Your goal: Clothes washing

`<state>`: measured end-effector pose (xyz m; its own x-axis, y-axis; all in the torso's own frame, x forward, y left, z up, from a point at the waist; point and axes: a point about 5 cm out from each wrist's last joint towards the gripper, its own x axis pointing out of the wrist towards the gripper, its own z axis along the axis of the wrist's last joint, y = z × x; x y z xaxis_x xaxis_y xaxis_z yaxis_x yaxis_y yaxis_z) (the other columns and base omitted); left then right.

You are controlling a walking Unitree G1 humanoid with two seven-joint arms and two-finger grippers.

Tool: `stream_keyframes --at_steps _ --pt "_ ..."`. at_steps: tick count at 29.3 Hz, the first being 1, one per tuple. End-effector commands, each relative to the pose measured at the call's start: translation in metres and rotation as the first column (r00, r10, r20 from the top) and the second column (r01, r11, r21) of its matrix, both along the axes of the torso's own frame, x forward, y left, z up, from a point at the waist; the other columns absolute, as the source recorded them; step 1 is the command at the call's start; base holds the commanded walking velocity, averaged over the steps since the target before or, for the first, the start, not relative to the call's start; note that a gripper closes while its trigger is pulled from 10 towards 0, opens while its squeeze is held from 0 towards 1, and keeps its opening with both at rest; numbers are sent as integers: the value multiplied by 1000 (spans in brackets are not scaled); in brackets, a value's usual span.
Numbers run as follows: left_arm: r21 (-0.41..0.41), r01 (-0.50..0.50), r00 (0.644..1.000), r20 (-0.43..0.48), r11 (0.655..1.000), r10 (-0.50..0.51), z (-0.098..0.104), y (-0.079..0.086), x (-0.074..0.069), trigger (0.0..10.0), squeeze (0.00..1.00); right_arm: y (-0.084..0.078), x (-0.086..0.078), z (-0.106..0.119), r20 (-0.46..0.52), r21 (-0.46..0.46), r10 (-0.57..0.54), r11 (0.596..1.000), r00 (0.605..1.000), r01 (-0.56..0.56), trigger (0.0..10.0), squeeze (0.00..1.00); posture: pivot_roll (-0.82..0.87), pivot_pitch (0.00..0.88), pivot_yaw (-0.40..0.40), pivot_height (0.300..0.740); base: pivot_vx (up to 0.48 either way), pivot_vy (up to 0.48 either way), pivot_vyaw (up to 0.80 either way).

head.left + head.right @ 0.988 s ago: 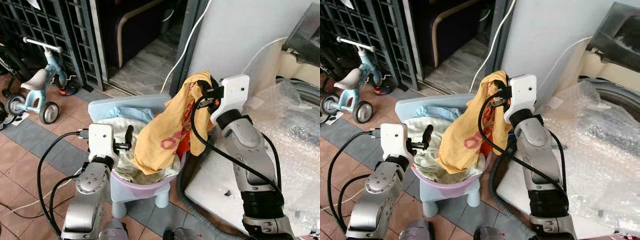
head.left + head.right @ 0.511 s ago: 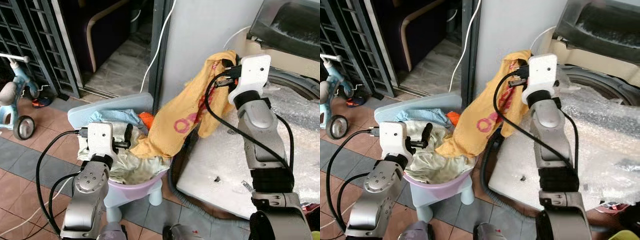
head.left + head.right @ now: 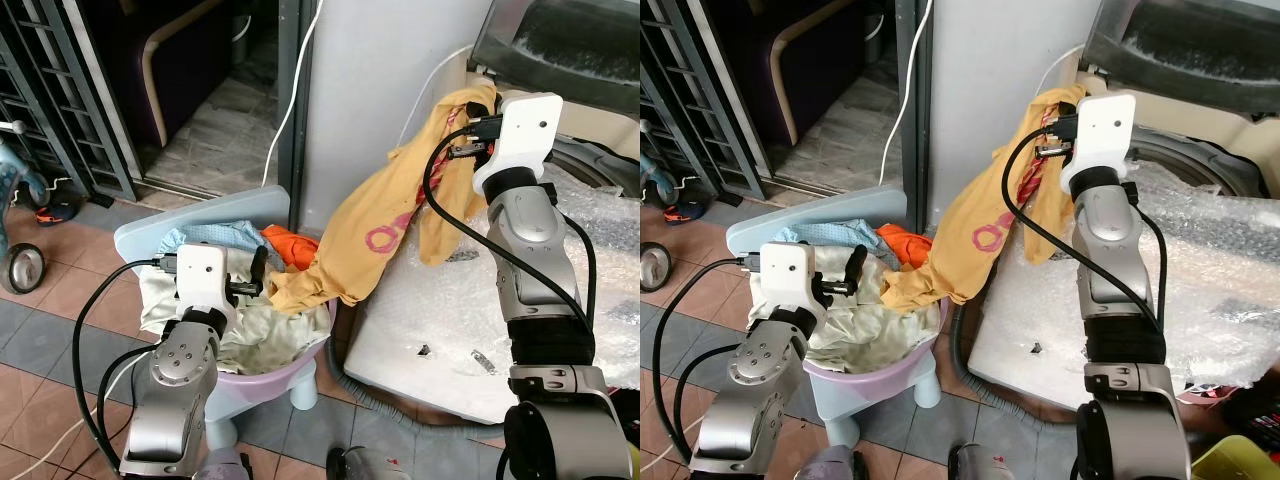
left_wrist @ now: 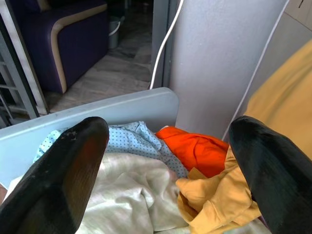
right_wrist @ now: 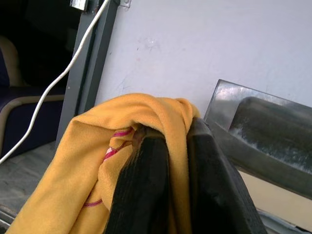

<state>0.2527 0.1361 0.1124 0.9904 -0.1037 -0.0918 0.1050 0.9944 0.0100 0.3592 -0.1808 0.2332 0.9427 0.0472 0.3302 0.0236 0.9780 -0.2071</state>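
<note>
Yellow garment (image 3: 385, 225) hangs pinched in the right gripper (image 5: 168, 146); left gripper (image 4: 165, 161) gapes wide, empty.

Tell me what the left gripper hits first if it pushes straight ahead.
Probably the pile of laundry in the lilac plastic basin: the open left gripper points at the cream cloth and orange garment, though depth is unclear.

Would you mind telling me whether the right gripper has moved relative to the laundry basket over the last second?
Yes. The right gripper, shut on the yellow garment, is pulling it off the laundry basket toward the washing machine on the robot's right.
</note>
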Motion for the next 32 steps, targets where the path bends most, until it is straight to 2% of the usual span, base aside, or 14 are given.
stream_keyframes --at_steps 1,12,19,23,26,32 --pt "-2 27 1000 -14 1000 -27 -4 -7 0 10000 0 -16 3 21 78 -21 -54 998 996 56 10000 0 38 0 -63 740 0 -394 0" --pt "-1 29 999 -22 1000 -29 -5 -7 -2 10000 0 -39 21 40 80 -46 -95 994 992 99 10000 0 42 0 -63 740 0 -364 0" --pt "2 29 999 -28 1000 -29 -7 -7 -2 10000 0 -43 32 58 98 -120 -60 990 993 71 10000 0 42 0 -61 740 0 0 0" --pt "-20 22 1000 -21 1000 -22 -5 -7 -1 10000 0 -47 36 69 114 -102 -66 992 991 78 10000 0 44 0 -64 740 0 0 0" --pt "-37 7 1000 -17 999 -7 -5 -5 -2 10000 0 -45 36 64 107 -75 -48 996 993 57 10000 0 44 0 -66 740 0 0 0" --pt "-40 2 1000 -18 999 -3 -5 -3 -4 10000 0 -34 32 38 74 -49 -8 999 997 12 10000 0 44 3 -58 740 174 0 0"
